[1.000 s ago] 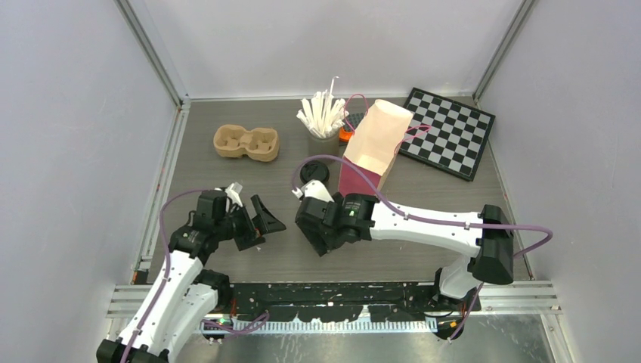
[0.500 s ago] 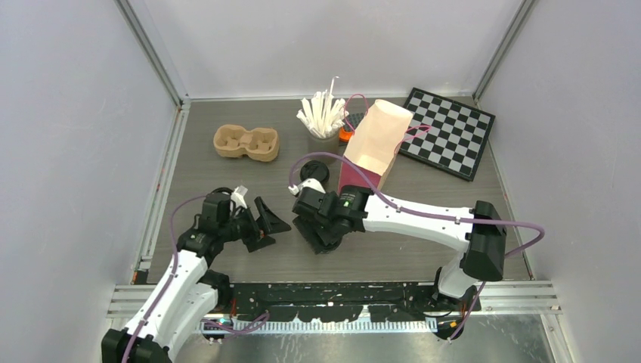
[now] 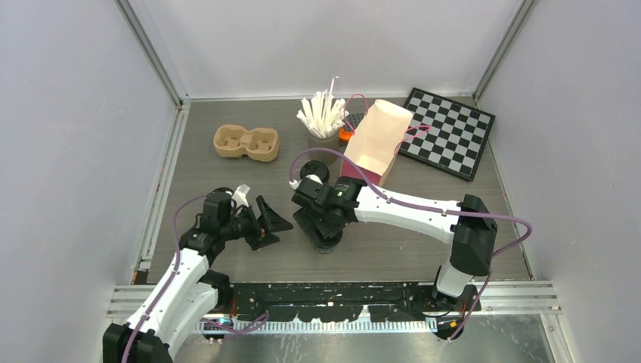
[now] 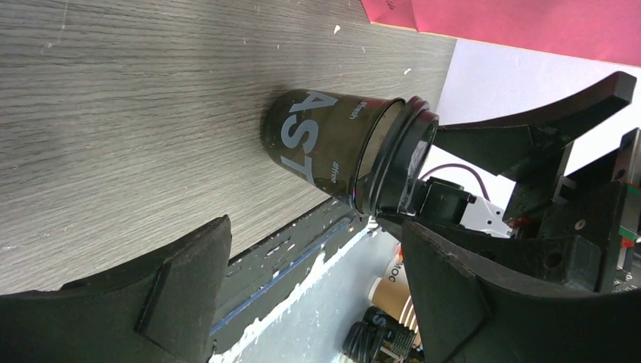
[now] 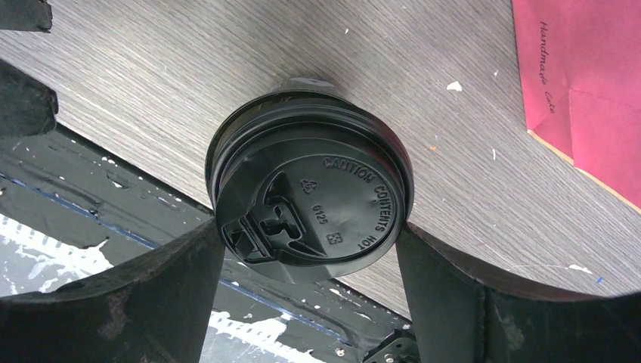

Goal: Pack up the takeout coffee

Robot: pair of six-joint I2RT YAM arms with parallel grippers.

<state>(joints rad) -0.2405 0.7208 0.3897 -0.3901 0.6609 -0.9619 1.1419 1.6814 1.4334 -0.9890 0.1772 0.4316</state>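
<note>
1. One takeout coffee cup (image 5: pixel 310 193) stands upright on the table (image 3: pixel 227 181) near its front edge, directly under the right gripper (image 5: pixel 310 265).
2. The right gripper's fingers are spread, one on each side of the black lid (image 5: pixel 314 208); whether they touch it I cannot tell.
3. The left gripper (image 3: pixel 268 224) hangs just left of that cup, jaws spread, holding nothing.
4. The second cup (image 3: pixel 314 172) stands behind the right arm, beside the paper bag (image 3: pixel 374 144).

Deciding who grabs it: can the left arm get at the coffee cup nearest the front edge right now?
Probably not cleanly. The left gripper is open and faces the cup, but the right gripper straddles its lid from above.
</note>
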